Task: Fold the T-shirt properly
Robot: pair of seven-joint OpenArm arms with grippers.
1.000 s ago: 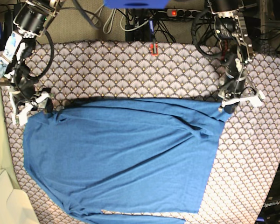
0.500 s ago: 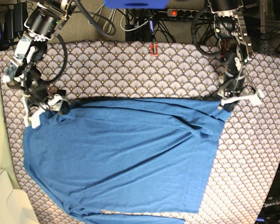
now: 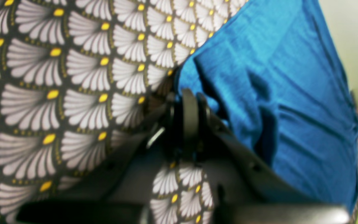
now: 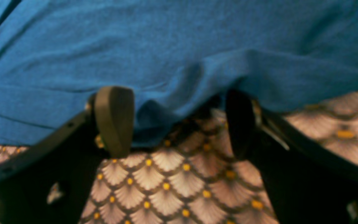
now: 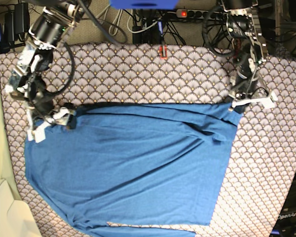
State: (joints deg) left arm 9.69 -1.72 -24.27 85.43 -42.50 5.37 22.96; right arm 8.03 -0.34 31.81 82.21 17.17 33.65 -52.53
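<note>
- Jaws of the right gripper [image 4: 179, 124] stand spread wide, straddling a raised fold of the T-shirt's [image 5: 128, 168] edge; the left gripper's [image 3: 190, 109] are pressed together at the shirt's corner, whether pinching cloth I cannot tell.
- One blue T-shirt, two grippers, one table cloth [image 5: 138, 74].
- Shirt lies spread across the scallop-patterned cloth; cables and a power strip [image 5: 187, 14] sit at 12 o'clock.
- Right arm reaches down at 9 o'clock, left at 2 o'clock.

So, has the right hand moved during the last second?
Yes. In the base view the right hand has shifted inward along the patterned table cloth, reaching the plain blue knit T-shirt edge.
</note>
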